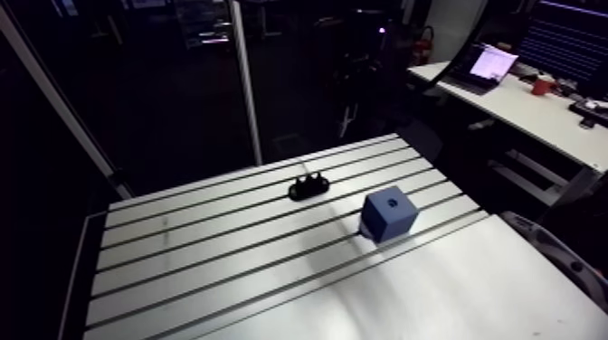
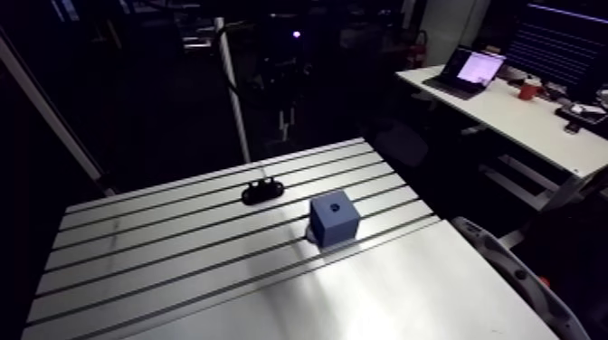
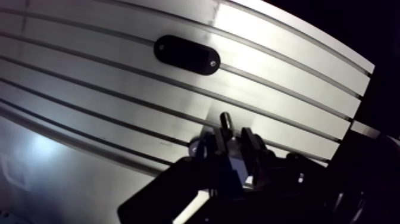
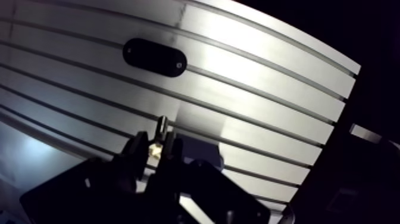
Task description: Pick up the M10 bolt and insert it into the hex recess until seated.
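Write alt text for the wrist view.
The gripper is shut on a slim dark bolt whose end sticks out past the fingers, above the slotted aluminium table. Ahead of it, a black oval holder lies on the table.

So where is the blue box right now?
In the arm view the blue box sits on the slotted table, right of the small black holder and nearer the camera, not touching it.
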`<state>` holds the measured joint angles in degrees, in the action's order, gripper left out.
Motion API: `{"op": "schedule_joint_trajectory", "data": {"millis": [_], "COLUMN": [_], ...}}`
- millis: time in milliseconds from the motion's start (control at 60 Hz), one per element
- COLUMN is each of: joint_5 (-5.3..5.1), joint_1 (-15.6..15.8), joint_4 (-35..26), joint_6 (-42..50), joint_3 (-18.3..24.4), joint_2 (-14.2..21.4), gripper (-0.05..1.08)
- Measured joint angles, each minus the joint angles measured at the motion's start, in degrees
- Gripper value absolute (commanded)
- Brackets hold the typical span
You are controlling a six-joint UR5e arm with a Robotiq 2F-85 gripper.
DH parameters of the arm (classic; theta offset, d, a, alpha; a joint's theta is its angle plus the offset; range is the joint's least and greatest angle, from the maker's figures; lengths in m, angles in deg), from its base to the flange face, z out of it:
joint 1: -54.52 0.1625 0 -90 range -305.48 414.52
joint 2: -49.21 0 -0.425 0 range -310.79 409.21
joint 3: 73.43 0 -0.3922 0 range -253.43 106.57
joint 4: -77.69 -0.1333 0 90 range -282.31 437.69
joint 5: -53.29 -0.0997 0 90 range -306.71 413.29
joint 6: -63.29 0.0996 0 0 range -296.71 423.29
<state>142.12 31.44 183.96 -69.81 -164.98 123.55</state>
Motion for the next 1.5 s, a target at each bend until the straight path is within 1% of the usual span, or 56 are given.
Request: {"op": "schedule_joint_trajectory", "data": {"millis": [83, 283, 417, 517, 600, 817, 967, 1217, 1433, 1500], "joint_5": [1.13, 4.72, 6.23, 6.94, 7.30, 7.82, 8.13, 8.42, 8.52, 8.70], "joint_1": [-0.07, -0.11, -0.21, -0.38, -0.57, -1.09, -2.27, -4.15, -4.59, -4.64], "joint_4": [-1.64, -3.30, -4.07, -4.49, -4.90, -6.73, -7.24, -7.00, -5.57, -4.90], "joint_6": [-2.37, -6.13, -7.83, -9.13, -9.99, -11.86, -14.50, -17.42, -18.43, -18.58], "joint_3": [-0.10, -0.93, -1.80, -2.45, -2.90, -3.73, -4.61, -5.90, -7.28, -7.81], "joint_2": [0.40, 0.80, 1.05, 1.36, 1.60, 2.36, 3.12, 3.70, 4.00, 4.07], "gripper": [0.83, 0.83, 0.83, 0.83, 0.83, 0.83, 0.82, 0.82, 0.82, 0.82]}}
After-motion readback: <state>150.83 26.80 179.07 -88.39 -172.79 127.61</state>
